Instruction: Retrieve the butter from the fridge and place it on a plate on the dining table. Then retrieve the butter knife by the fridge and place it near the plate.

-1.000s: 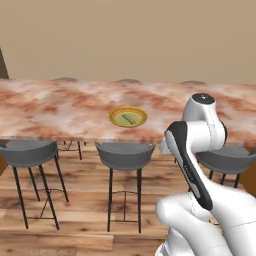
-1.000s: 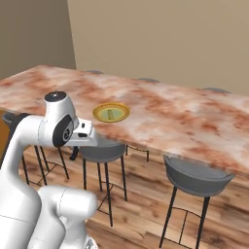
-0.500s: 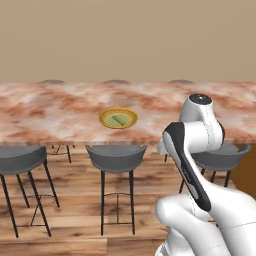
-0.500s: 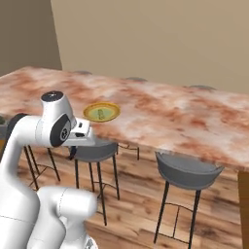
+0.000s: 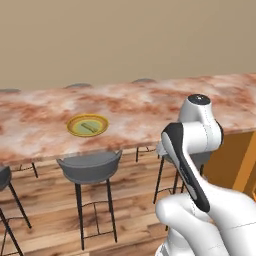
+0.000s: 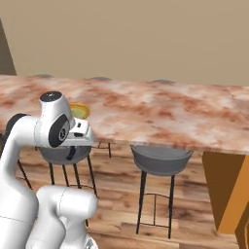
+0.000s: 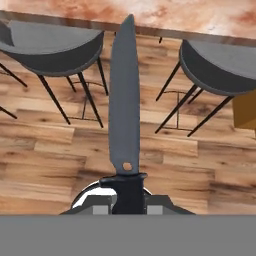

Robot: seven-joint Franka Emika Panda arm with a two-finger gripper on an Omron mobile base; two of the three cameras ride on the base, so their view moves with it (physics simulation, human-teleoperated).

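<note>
1. We see our gripper (image 7: 129, 194) pinching the butter knife (image 7: 124, 107) by its dark handle, blade pointing away from the hand over the wooden floor (image 7: 45, 150).
2. We see the plate (image 5: 88, 125) on the dining table (image 5: 140, 110), close to its near edge, with the butter (image 5: 89, 126) lying in its centre.
3. We find grey stools (image 5: 90, 167) tucked along the table's near edge.

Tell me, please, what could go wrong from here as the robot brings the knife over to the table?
The butter knife is gripped only at its handle end, with the long blade sticking out past the gripper, so it could twist or slip. The blade might also clip the dining table edge or a stool when lifted toward the plate.
</note>
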